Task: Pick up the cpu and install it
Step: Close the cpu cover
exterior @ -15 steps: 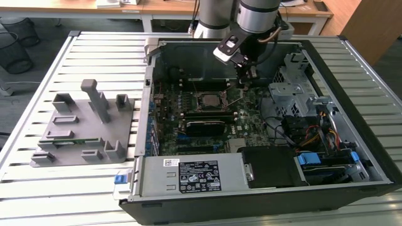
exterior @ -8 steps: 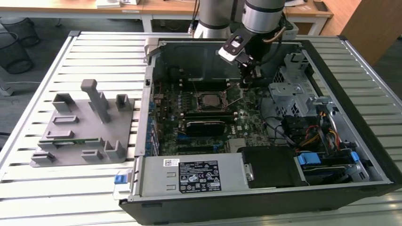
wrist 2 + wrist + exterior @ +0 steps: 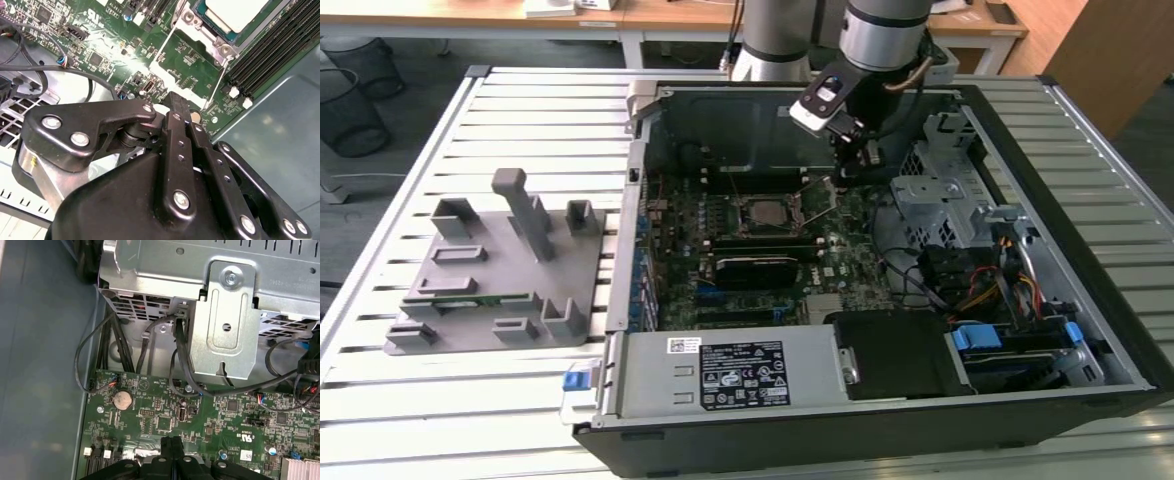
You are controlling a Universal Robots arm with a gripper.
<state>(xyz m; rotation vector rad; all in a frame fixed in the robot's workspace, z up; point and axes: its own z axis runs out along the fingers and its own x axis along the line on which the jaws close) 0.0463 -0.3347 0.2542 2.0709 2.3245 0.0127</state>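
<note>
The cpu (image 3: 765, 211) lies flat in its socket in the middle of the motherboard (image 3: 854, 235), inside the open computer case. In the second wrist view its silvery top with a thin greenish rim (image 3: 235, 12) sits within the socket frame, and thin metal lever wires (image 3: 218, 82) run beside it. My gripper (image 3: 855, 172) hangs low over the board, to the exterior view's right of the socket and apart from the chip. Its black fingers (image 3: 169, 447) are pressed together with nothing between them. The fingertips (image 3: 176, 102) hover just above the green board.
A metal drive cage (image 3: 225, 325) and black cables (image 3: 177, 347) stand to the exterior view's right of the gripper. The case walls (image 3: 640, 110) enclose the board. A grey fixture (image 3: 500, 270) holding a green memory stick (image 3: 467, 297) lies on the slatted table at the exterior view's left. The power supply (image 3: 720, 370) fills the case's near side.
</note>
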